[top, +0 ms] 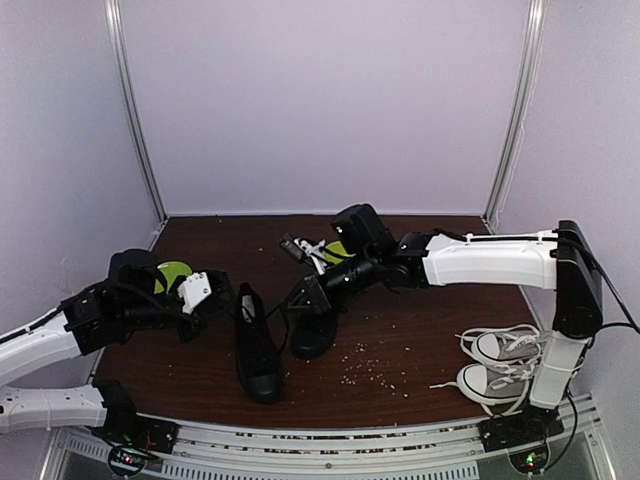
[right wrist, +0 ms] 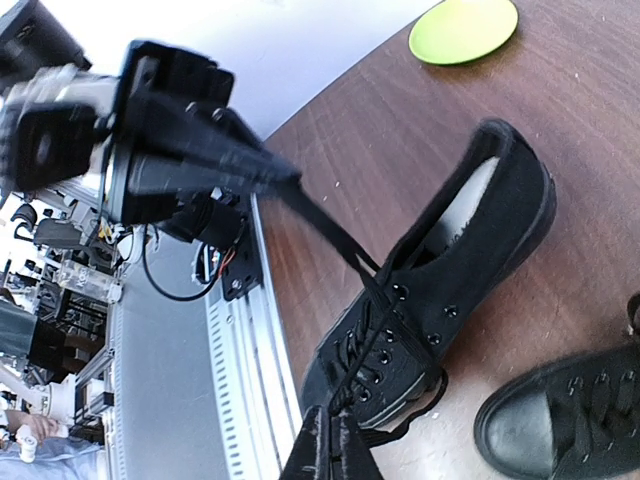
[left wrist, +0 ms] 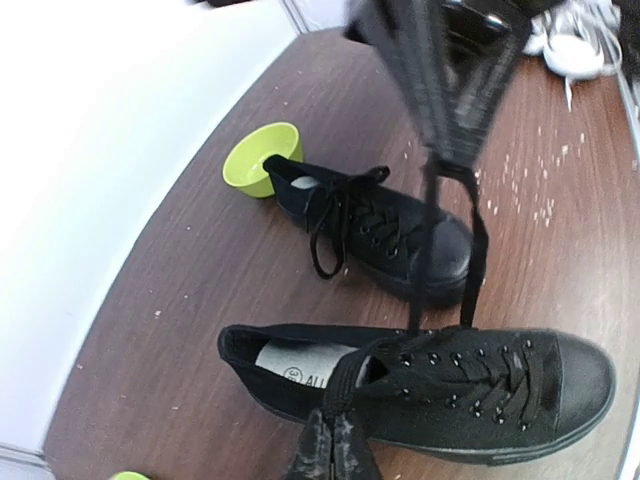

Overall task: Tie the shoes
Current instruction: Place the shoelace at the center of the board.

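Now my left gripper [left wrist: 328,445] and right gripper [right wrist: 325,440] are both clamped on black laces [left wrist: 430,235] of one all-black canvas sneaker [left wrist: 490,390]. Its twin [left wrist: 400,235] lies between it and a lime-green plastic bowl [left wrist: 252,155].

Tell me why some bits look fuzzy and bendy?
Left wrist view: the right gripper up close is blurry, the shoes sharp, the wall glaring white. Right wrist view: the left gripper holding a lace is smeared, the table edge bends. Top view: soft, even light, faint shadows.
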